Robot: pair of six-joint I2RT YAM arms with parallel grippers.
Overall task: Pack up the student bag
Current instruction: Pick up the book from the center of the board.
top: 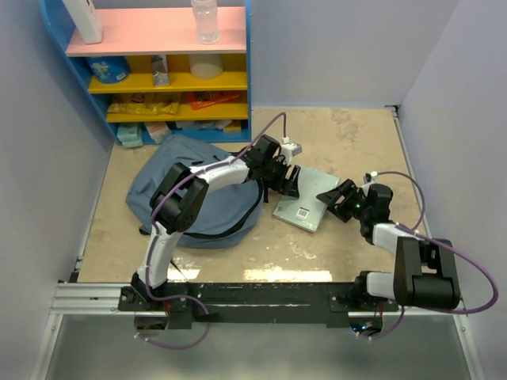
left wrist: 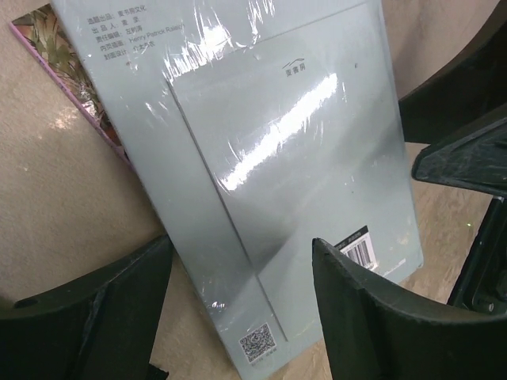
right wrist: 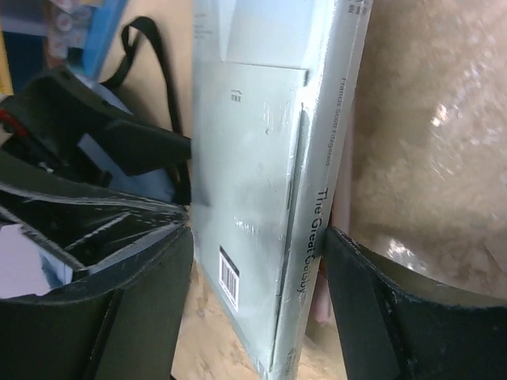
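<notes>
The slate-blue student bag point(top: 190, 198) lies slumped on the table at left centre, and my left arm reaches across it. A pale grey-green shrink-wrapped book point(top: 305, 204) lies to its right; its spine point(right wrist: 317, 214) reads "The Great Gatsby". A thin pink-edged book point(left wrist: 47, 47) peeks out from under it. My left gripper point(top: 287, 184) is open over the book's point(left wrist: 277, 142) left edge, straddling it. My right gripper point(top: 339, 199) is open at the book's right edge. One of its fingers point(right wrist: 372, 309) touches the spine, and the other point(right wrist: 135, 301) stands off the cover.
A blue shelf unit point(top: 158, 71) with pink and yellow shelves stands at the back left, holding a bottle point(top: 204, 20) and packets. The bag's black strap point(right wrist: 154, 63) lies beside the book. Grey walls close in both sides of the table.
</notes>
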